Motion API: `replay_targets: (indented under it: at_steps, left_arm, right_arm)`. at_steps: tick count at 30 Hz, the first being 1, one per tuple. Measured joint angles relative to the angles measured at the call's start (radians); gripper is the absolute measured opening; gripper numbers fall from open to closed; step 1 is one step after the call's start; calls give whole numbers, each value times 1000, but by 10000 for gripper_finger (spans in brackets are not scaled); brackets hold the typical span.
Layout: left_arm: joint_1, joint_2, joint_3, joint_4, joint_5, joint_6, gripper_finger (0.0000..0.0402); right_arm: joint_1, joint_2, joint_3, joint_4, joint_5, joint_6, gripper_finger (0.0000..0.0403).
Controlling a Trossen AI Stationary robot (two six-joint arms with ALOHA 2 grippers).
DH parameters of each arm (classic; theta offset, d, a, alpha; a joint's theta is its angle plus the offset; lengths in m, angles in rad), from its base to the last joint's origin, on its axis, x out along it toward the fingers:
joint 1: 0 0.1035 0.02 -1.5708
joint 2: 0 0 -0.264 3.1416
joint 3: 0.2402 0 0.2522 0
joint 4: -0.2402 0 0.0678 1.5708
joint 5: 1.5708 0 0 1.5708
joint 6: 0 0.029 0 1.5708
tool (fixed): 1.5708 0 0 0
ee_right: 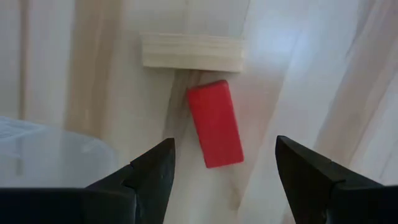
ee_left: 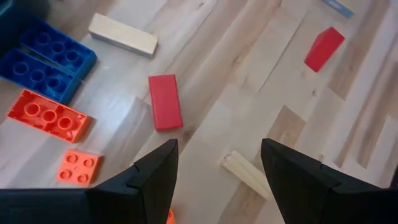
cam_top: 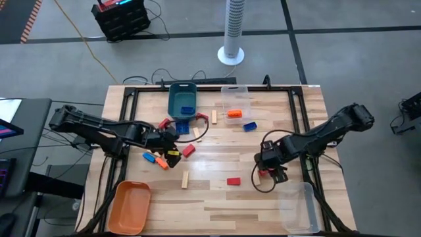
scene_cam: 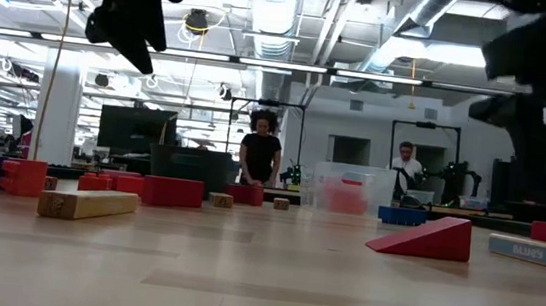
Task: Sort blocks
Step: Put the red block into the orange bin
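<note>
Both claws released above loose blocks; no block grasped.

The right claw (ee_right: 222,165) hangs spread above a red brick (ee_right: 214,123) that lies flat on the surface (cam_top: 217,197), one end touching a plain wood block (ee_right: 191,52); the clear bin (cam_top: 297,207) stands near that arm. To pick well, line the fingers up across the brick's narrow width, centre it between them, descend straight, and clench only when both pads flank the red sides, so the wood block is not dragged along. The left claw (ee_left: 217,180) is also released, empty, over a slim wood stick (ee_left: 247,174). Beside it lie another red brick (ee_left: 165,101), orange studded bricks (ee_left: 48,115) and blue studded bricks (ee_left: 46,59). Other blocks lie scattered mid-surface; one blue brick sits in the teal bin (cam_top: 182,100).
</note>
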Motion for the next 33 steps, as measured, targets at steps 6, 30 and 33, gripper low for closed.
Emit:
replay_targets:
  at_steps: [6, 30, 33]
  left_arm:
    - [0, 0, 0, -38, 10, -38, 224]
    - [0, -105, 2, -30, 30, -16, 224]
    - [4, -152, 2, -1, -24, -8, 224]
  right_arm:
    - [11, 21, -53, 70, -5, -13, 269]
    - [-93, 118, 15, 149, -49, -40, 69]
    - [-163, 40, 33, 190, -49, -30, 69]
